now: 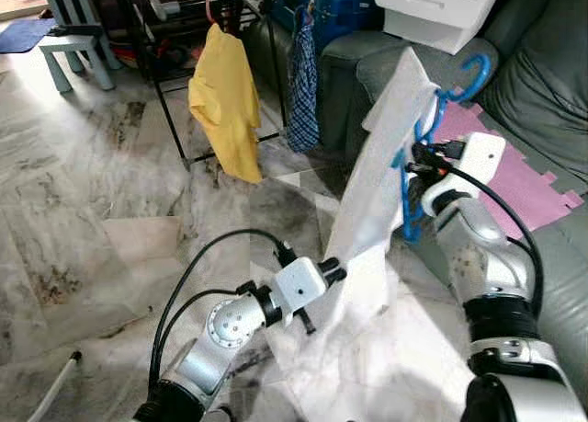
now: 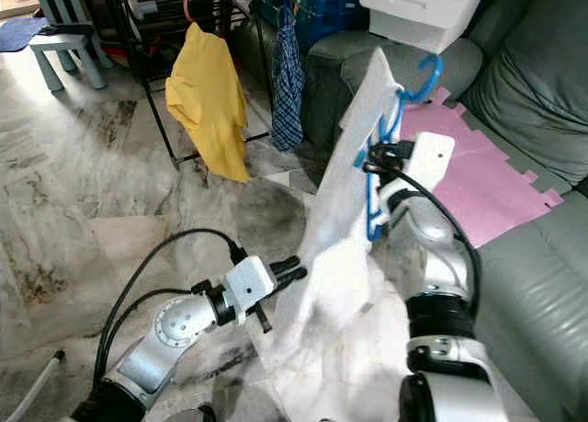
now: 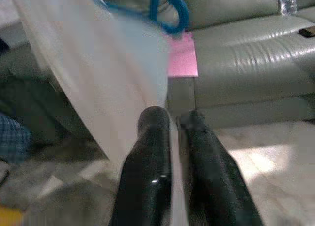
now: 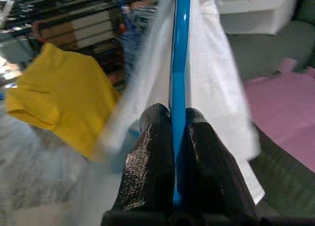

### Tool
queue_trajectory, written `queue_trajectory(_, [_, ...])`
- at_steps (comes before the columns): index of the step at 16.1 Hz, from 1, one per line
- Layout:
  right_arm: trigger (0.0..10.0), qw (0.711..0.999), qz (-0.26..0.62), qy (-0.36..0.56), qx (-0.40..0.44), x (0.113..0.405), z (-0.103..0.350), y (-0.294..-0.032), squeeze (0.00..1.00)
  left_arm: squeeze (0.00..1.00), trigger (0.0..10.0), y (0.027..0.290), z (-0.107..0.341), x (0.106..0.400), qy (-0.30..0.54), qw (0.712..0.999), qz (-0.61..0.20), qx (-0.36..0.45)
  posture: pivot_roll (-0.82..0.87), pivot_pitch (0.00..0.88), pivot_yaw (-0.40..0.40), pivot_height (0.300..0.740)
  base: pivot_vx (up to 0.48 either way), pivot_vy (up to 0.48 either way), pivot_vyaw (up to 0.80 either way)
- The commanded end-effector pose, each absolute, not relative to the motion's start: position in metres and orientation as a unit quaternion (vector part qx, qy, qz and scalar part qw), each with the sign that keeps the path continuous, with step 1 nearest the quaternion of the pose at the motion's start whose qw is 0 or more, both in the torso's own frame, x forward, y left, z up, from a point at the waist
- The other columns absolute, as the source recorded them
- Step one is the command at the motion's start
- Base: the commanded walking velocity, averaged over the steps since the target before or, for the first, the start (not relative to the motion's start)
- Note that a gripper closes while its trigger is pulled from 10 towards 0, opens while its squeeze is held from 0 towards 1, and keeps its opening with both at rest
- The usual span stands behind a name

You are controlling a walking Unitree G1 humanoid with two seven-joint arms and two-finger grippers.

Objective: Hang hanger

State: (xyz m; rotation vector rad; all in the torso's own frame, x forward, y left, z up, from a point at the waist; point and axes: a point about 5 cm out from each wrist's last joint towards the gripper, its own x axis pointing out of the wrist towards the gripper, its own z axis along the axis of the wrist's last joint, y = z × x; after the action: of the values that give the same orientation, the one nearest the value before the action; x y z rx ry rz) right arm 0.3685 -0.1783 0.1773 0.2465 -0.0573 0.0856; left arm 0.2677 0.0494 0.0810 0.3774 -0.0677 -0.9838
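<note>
From my head, my right gripper [image 1: 421, 157] clamped the blue hanger [image 1: 411, 165] carrying a white garment [image 1: 372, 192]; my left gripper [image 1: 338, 271] pinched its lower edge. A yellow shirt [image 1: 226, 100] hung on the far rack [image 1: 161, 68]. In the left wrist view, fingers [image 3: 147, 172] squeezed cloth. In the right wrist view, fingers [image 4: 152, 162] gripped the hanger bar.

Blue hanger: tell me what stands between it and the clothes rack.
Nothing visible blocks it. The right hand holds the blue hanger with the white garment, and open floor lies before the rack, where a yellow shirt already hangs.
</note>
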Motion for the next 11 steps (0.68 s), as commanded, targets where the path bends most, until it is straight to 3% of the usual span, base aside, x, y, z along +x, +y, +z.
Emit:
queue_trajectory(1, [10.0, 0.988, 0.061, -0.089, 0.112, 0.369, 0.203, -0.174, 0.0, 1.0, 10.0, 0.05, 0.077, 0.267, -0.022, 0.866, -0.467, 0.175, -0.05, 0.118, -0.035, 0.74, 0.0, 0.0, 0.0])
queue_trajectory(4, [10.0, 0.99, 0.072, -0.077, 0.097, 0.365, 0.191, -0.173, 0.0, 1.0, 10.0, 0.052, 0.074, 0.265, 0.003, 0.875, -0.464, 0.141, -0.05, 0.127, -0.031, 0.74, 0.0, 0.0, 0.0])
queue_trajectory(7, [10.0, 0.991, 0.101, -0.08, 0.03, 0.358, 0.181, -0.171, 0.0, 1.0, 10.0, 0.062, 0.079, 0.265, 0.004, 0.887, -0.448, 0.113, -0.05, 0.131, -0.026, 0.74, 0.0, 0.0, 0.0])
queue_trajectory(9, [10.0, 0.984, 0.143, -0.086, -0.057, 0.345, 0.167, -0.166, 0.0, 1.0, 10.0, 0.089, 0.102, 0.29, -0.043, 0.922, -0.362, 0.128, -0.05, 0.131, -0.027, 0.74, 0.0, 0.0, 0.0])
queue_trajectory(11, [10.0, 0.98, 0.165, -0.093, -0.068, 0.337, 0.162, -0.164, 0.0, 1.0, 10.0, 0.106, 0.121, 0.308, -0.07, 0.938, -0.309, 0.142, -0.05, 0.132, -0.03, 0.74, 0.0, 0.0, 0.0])
